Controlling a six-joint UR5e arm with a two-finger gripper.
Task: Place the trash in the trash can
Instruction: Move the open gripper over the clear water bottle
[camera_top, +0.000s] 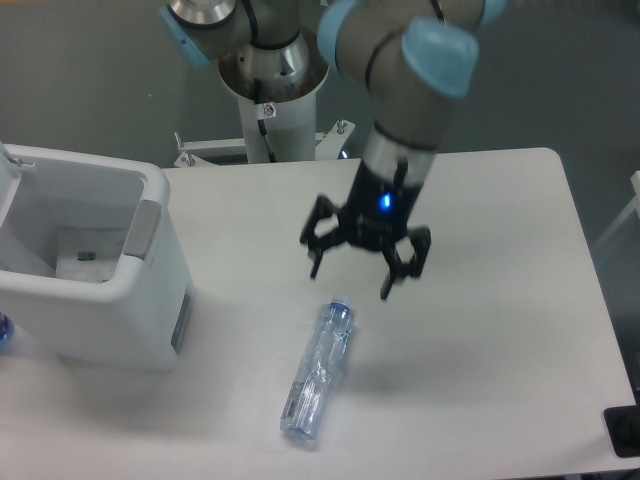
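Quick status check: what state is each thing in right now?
Bottle: lying flat on the table, capped, not held.
Packet: lying inside the bin.
Bin: upright, open-topped.
Gripper: jaws open, empty, above the bottle's cap end.

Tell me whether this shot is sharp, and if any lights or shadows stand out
Fixed camera: mostly sharp, slight softness on the open gripper, whose blue indicator light glows. Lighting is soft and even; the clear bottle and the trash can cast only faint shadows on the white table, without harsh glare.
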